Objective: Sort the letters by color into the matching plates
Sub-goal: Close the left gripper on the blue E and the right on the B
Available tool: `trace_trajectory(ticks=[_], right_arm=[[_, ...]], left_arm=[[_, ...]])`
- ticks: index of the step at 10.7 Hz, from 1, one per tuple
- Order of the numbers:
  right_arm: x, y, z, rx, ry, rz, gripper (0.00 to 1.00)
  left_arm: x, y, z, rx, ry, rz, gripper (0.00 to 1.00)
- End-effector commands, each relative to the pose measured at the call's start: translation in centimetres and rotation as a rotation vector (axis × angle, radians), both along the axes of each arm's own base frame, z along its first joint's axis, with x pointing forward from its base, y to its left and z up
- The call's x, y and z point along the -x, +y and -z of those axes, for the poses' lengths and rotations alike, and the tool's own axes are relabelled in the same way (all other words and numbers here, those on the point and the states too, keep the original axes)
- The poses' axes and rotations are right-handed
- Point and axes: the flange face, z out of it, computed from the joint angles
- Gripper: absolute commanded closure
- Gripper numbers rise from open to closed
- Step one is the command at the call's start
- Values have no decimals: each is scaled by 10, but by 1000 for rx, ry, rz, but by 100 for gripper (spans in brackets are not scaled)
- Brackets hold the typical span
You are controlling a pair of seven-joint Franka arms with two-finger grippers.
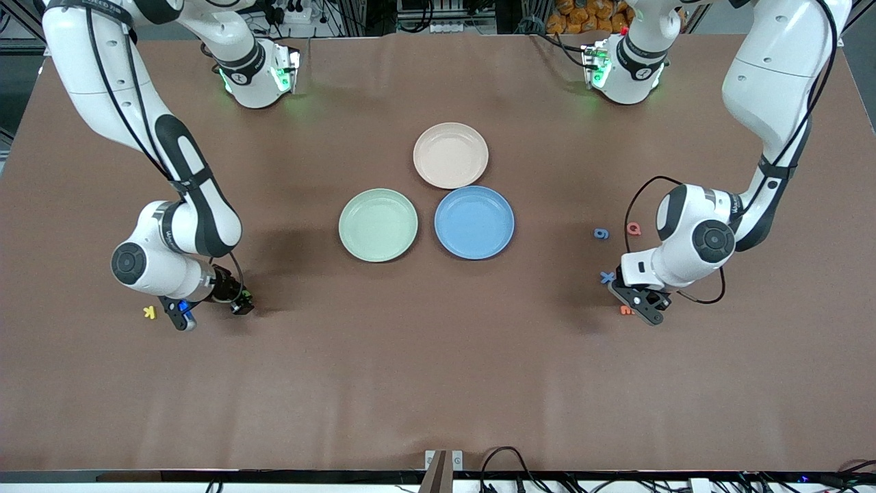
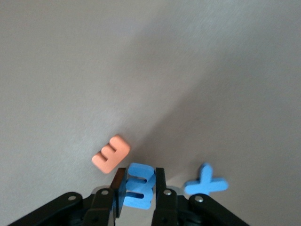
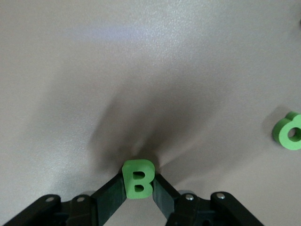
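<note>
The pale green plate (image 1: 378,224) and the blue plate (image 1: 474,222) lie side by side mid-table, both empty. My left gripper (image 1: 645,308) (image 2: 139,181) is low at the table, shut on a blue "3" letter (image 2: 138,187). A blue X (image 1: 606,277) (image 2: 206,183) lies beside it, and a blue 9 (image 1: 601,233) lies farther from the front camera. My right gripper (image 1: 242,303) (image 3: 138,181) is low at the table, shut on a green B (image 3: 138,179). Another green letter (image 3: 289,131) lies near it and is hidden in the front view.
A beige plate (image 1: 451,155) sits farther from the front camera than the two plates. An orange E (image 2: 111,153) (image 1: 625,310) lies against my left gripper. A red Q (image 1: 634,229) is beside the blue 9. A yellow K (image 1: 149,312) lies near my right gripper.
</note>
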Motion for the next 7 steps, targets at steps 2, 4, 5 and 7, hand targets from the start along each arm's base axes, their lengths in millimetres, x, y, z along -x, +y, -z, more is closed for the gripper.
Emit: trace_trajectory(ticks=[2, 4, 5, 7], right_arm=[[7, 0, 7, -4, 0, 21, 97], [5, -4, 13, 6, -16, 20, 97], [4, -5, 13, 8, -27, 22, 100], [3, -9, 14, 10, -30, 23, 100]], left_arm=[[10, -44, -36, -6, 14, -65, 100], [23, -83, -54, -18, 51, -99, 100], [31, -103, -63, -17, 56, -105, 100], [43, -138, -72, -4, 70, -143, 100]])
